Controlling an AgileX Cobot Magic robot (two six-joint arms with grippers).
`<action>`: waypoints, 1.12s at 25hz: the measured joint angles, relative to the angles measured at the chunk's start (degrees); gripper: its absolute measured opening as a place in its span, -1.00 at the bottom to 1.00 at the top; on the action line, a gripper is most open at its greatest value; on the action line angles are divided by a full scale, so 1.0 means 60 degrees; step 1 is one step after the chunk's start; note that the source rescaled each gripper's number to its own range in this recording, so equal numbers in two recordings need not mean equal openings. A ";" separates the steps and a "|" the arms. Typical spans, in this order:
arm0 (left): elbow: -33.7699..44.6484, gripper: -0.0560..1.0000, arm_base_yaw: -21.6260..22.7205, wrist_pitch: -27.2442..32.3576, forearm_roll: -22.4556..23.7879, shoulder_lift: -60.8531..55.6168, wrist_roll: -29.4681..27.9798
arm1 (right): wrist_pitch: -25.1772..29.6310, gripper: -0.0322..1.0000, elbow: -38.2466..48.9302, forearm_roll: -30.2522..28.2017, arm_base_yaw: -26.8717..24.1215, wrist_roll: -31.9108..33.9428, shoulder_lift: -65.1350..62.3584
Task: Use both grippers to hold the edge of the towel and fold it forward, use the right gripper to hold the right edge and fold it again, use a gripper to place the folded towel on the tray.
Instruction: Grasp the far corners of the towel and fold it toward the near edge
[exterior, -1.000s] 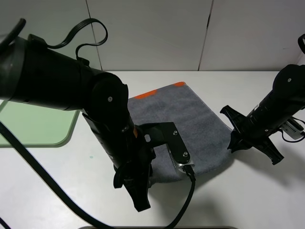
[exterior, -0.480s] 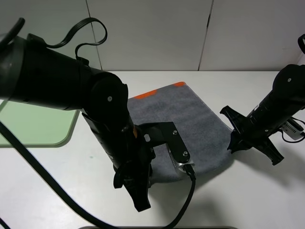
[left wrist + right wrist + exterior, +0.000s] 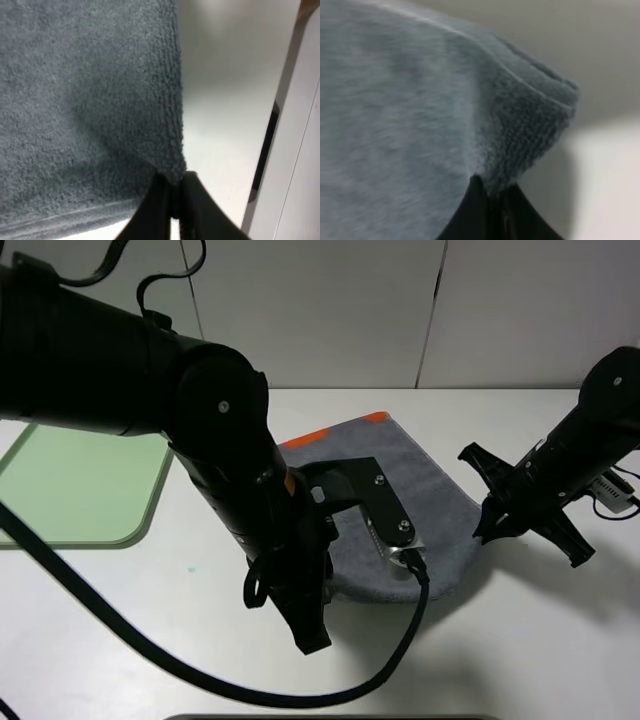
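Note:
The dark grey towel (image 3: 425, 485) lies mid-table with its orange band (image 3: 330, 432) at the far end. My left gripper (image 3: 318, 598) is shut on the towel's near left corner (image 3: 172, 167), its black jaws pressed together on the cloth. My right gripper (image 3: 487, 528) is shut on the near right corner (image 3: 520, 150), where the edge of the towel (image 3: 535, 85) shows doubled over. Both near corners are raised a little off the table. The pale green tray (image 3: 80, 490) sits at the far left, partly hidden behind the left arm.
A silver plate (image 3: 400, 540) and a trailing black cable (image 3: 400, 640) on the left arm hang over the towel's near half. White wall panels stand behind the table. Bare white tabletop lies between the towel and the tray.
Both grippers have risen and moved slightly away from the near table edge, drawing the towel's near edge up with them. The left arm has shifted rightward.

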 joint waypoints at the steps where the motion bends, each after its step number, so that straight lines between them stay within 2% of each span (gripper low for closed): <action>1: -0.0015 -0.89 0.0000 0.0051 0.0011 -0.0022 0.0000 | 0.0117 -0.94 -0.0164 0.0011 0.0000 -0.0066 -0.0058; 7: -0.0027 -0.89 0.0000 0.0238 0.0017 -0.0318 -0.0112 | 0.0613 -0.94 -0.0793 0.0002 0.0000 -0.0206 -0.0403; 20: -0.0027 -0.89 0.0000 0.0546 0.0022 -0.1100 -0.0981 | 0.1106 -0.94 -0.1040 -0.0025 0.0000 -0.0206 -0.0583; 28: -0.0027 -0.89 0.0000 0.0746 0.0023 -0.1229 -0.1452 | 0.1754 -0.94 -0.2499 -0.0264 0.0000 -0.0206 -0.0583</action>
